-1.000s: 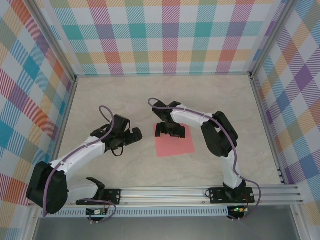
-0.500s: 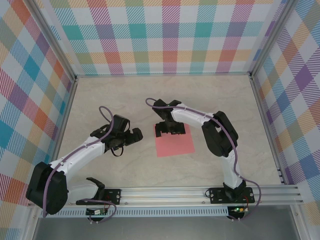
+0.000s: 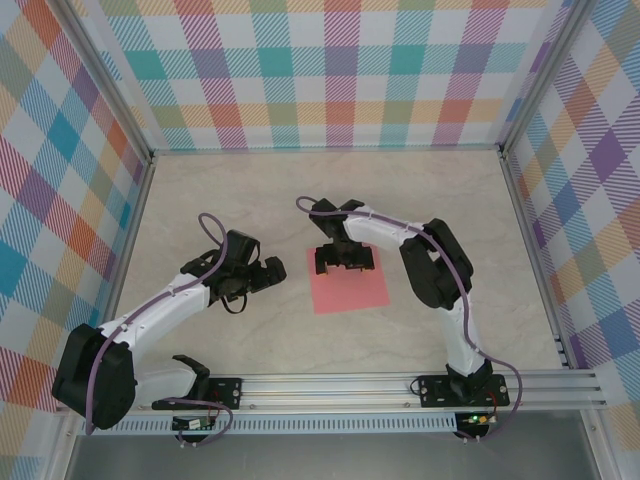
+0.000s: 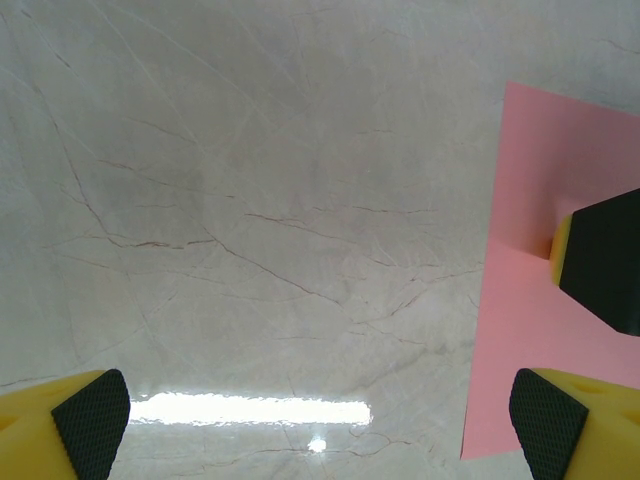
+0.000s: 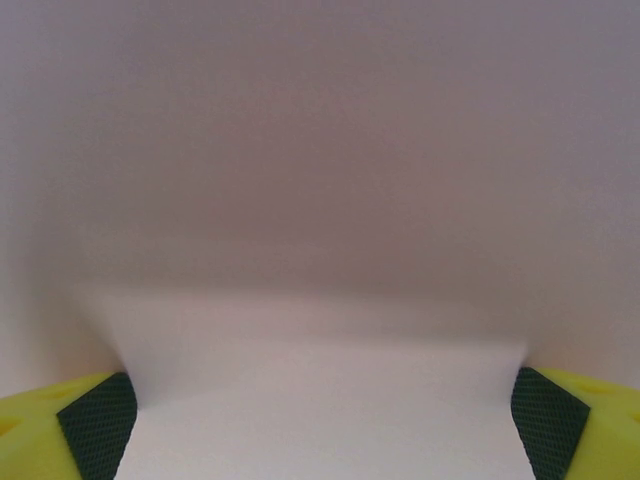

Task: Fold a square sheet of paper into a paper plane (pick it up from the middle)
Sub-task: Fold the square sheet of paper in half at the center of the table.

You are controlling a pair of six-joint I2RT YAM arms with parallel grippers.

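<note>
Pink paper (image 3: 350, 292) lying flat and unfolded near the middle of the table (image 3: 220, 190). Right gripper (image 3: 346, 266) down over its far edge, jaws spread wide, gripping nothing; touching or not, hard to tell. Left gripper (image 3: 280, 272) near the paper's left edge, above bare table, jaws wide too, empty.

White-and-black arms (image 3: 165, 300) trail purple cables (image 3: 201, 218); the left hand (image 4: 318, 425) has yellow fingers (image 4: 605, 415) with black gridded pads (image 4: 92, 420)
</note>
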